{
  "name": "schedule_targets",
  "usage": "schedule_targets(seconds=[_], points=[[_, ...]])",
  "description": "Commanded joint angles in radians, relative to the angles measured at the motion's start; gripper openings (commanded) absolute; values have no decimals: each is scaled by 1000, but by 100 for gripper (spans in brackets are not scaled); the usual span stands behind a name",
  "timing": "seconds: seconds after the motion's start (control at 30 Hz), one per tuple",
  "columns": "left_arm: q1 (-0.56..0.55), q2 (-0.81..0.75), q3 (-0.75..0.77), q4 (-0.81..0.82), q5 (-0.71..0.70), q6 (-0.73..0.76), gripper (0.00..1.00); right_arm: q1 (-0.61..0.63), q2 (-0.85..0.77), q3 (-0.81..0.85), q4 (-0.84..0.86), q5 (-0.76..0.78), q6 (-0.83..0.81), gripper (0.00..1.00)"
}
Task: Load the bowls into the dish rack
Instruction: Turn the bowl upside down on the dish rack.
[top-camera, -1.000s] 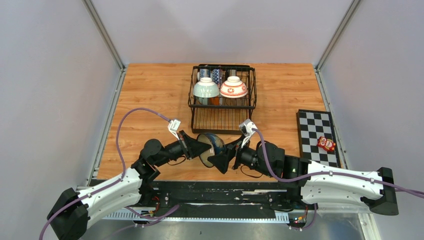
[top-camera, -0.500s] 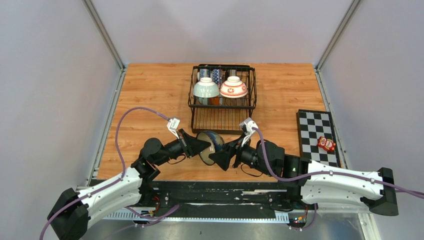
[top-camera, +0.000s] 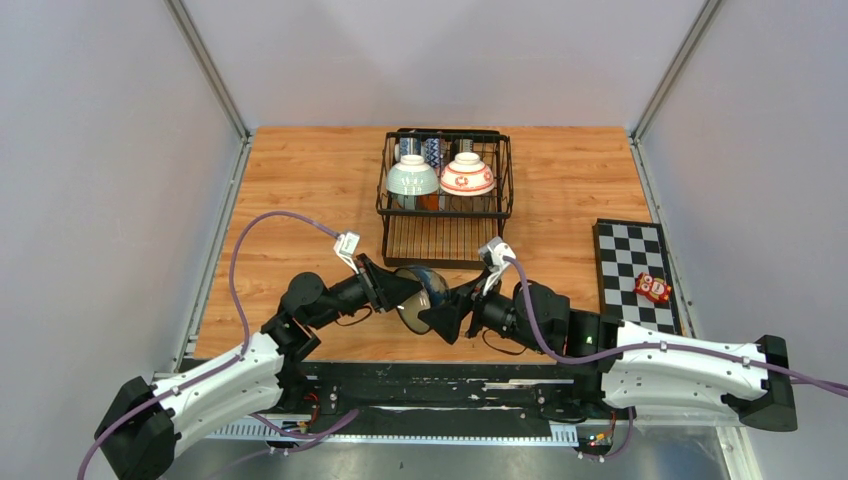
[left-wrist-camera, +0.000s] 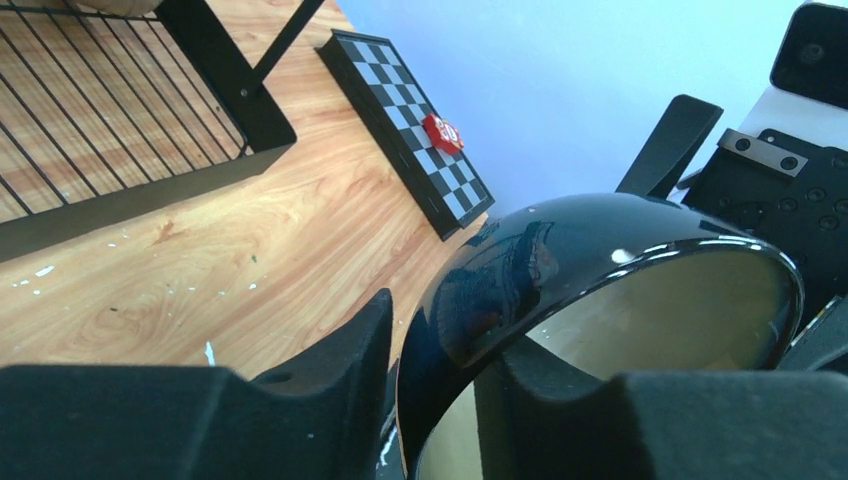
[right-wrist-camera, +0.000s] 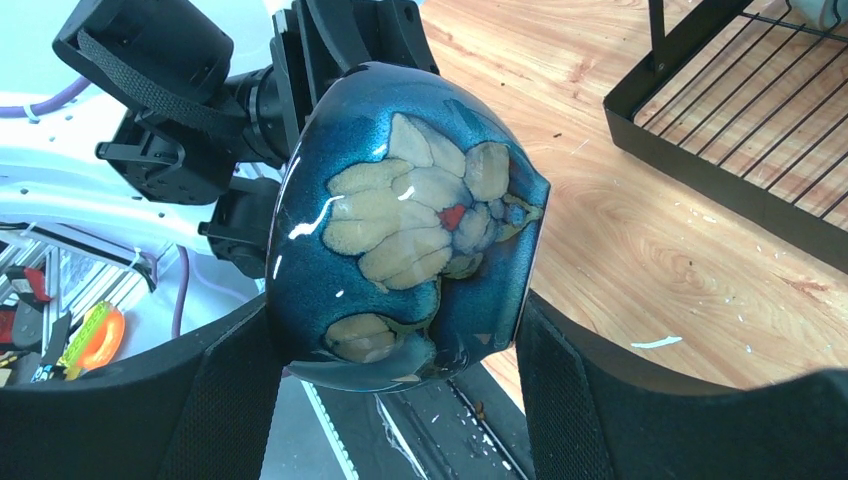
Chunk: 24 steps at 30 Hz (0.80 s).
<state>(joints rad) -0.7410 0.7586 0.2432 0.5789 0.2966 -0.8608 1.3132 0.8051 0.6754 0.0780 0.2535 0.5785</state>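
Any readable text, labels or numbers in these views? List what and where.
No legible text in any view.
White marks on the red piece lying on the checkered board: too small to read.
No lettering on the dark blue bowl: flower pattern only.

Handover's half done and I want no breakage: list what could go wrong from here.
1. The right fingers pinch the glossy, rounded blue bowl by its curved sides; it could slip and drop onto the table.
2. The left fingers straddle its rim, seemingly loose; pulling away could snag and twist it.
3. The dish rack frame is close; swinging over may clip it.
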Motion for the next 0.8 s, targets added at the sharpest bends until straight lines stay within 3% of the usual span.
schedule_targets(seconds=[0.0, 0.77], points=[[2, -12, 25, -24, -26, 0, 38, 9, -13, 53, 59, -2, -14, 2], [2, -75, -12, -188, -59, 38, 62, -6, 50, 103, 16, 39, 5, 2]])
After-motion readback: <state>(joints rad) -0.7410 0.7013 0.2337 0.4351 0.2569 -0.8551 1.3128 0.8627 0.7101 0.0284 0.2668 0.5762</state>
